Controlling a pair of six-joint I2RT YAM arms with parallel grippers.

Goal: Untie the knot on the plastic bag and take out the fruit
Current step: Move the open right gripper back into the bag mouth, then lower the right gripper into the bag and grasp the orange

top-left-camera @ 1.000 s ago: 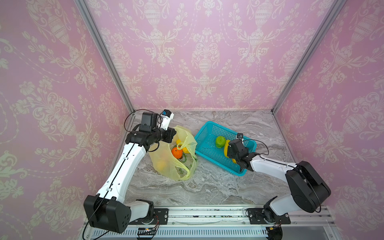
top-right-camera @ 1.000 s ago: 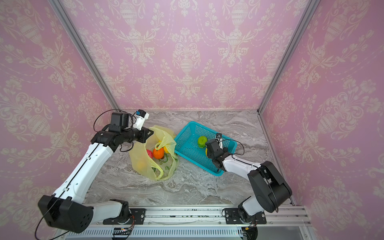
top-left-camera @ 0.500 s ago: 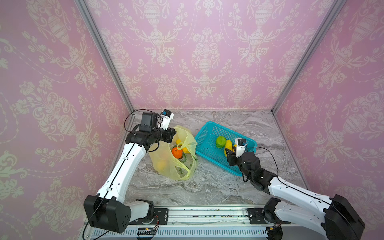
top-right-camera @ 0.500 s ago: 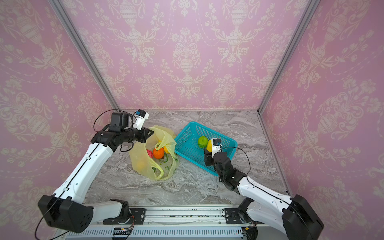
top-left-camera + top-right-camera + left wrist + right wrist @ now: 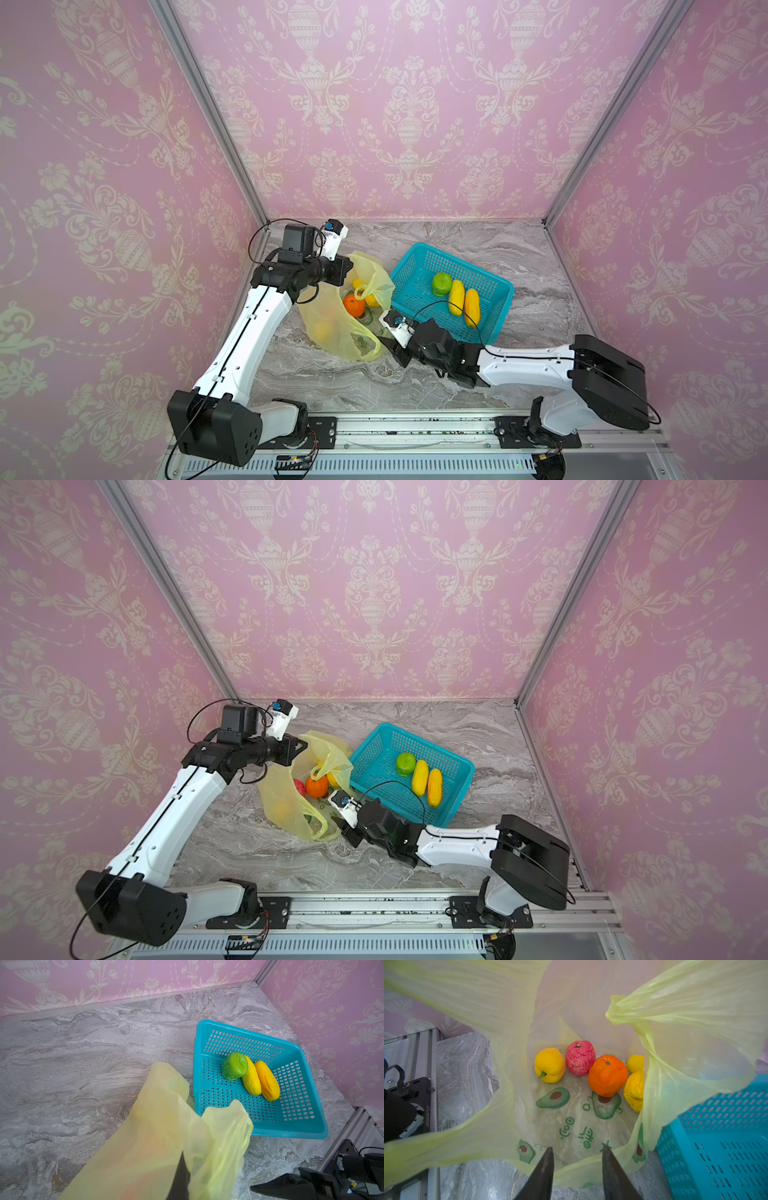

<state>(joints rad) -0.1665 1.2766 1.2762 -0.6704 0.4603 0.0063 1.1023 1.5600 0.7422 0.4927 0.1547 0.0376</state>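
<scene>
1. Fruit (image 5: 608, 1075) lies inside the plastic bag (image 5: 571, 1126), straight ahead of the right gripper (image 5: 576, 1150), whose jaws stand apart, empty.
2. Left gripper (image 5: 348, 266), clamped shut, holds the bag's rim up.
3. Turquoise basket (image 5: 415, 259) beside the right gripper holds two mangoes (image 5: 471, 307).

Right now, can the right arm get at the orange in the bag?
Probably yes. The left gripper holds the plastic bag open, the right gripper sits at its mouth with jaws apart, and the orange lies straight ahead with nothing between. The pink-red ball beside it may crowd a finger.
</scene>
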